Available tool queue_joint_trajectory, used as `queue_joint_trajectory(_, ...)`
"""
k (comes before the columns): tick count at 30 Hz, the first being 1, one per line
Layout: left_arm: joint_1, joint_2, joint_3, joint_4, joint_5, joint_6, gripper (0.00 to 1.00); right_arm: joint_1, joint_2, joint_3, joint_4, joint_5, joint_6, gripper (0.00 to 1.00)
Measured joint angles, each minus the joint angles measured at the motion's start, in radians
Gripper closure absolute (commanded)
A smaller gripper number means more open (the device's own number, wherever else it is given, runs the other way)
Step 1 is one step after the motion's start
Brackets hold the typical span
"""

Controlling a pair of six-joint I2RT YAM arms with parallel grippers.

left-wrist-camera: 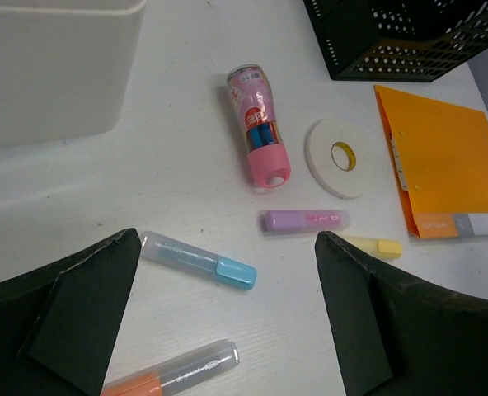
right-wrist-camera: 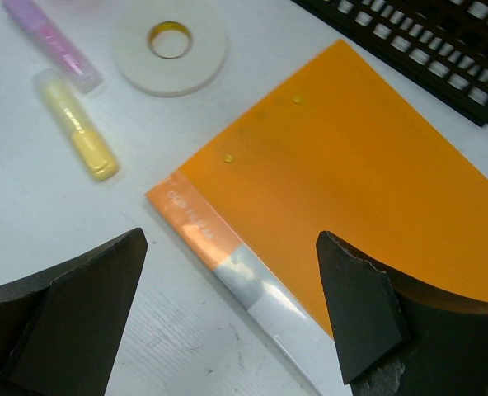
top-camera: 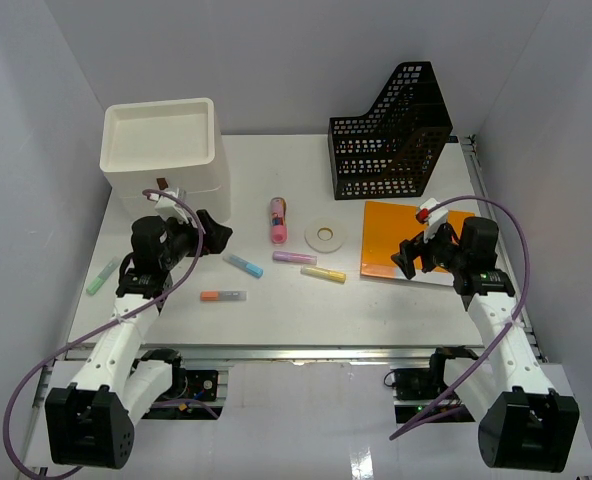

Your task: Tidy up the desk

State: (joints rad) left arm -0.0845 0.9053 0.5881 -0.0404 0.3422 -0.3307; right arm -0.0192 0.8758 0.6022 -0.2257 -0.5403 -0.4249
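Observation:
The white desk [top-camera: 276,310] holds scattered items. My left gripper [top-camera: 211,232] is open and empty, hovering over a blue highlighter [left-wrist-camera: 199,260] and an orange highlighter [left-wrist-camera: 170,371]. Beyond it lie a pink tube [left-wrist-camera: 259,136], a white tape roll [left-wrist-camera: 339,157], a purple highlighter [left-wrist-camera: 306,220] and a yellow highlighter [left-wrist-camera: 376,246]. My right gripper [top-camera: 408,255] is open and empty above the near left edge of an orange folder [right-wrist-camera: 351,181]. In the right wrist view the gripper [right-wrist-camera: 232,305] straddles the folder's white spine end.
A white box [top-camera: 163,155] stands at the back left, close behind my left gripper. A black mesh file holder [top-camera: 391,135] stands at the back right, behind the folder. A green highlighter [top-camera: 102,275] lies by the left wall. A metal rail [top-camera: 296,350] runs along the near edge.

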Motion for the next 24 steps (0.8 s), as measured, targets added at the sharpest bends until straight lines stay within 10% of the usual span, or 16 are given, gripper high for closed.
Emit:
queue_joint_trajectory(13,0.195,0.239,0.081,-0.037,0.062,-0.061,0.02,-0.025,-0.098,-0.003,-0.042,-0.298,-0.104,0.10)
queue_joint_trajectory(24,0.209,0.268,0.361,-0.163,-0.190,-0.016,0.14,-0.025,-0.101,-0.003,-0.042,-0.295,-0.106,0.10)
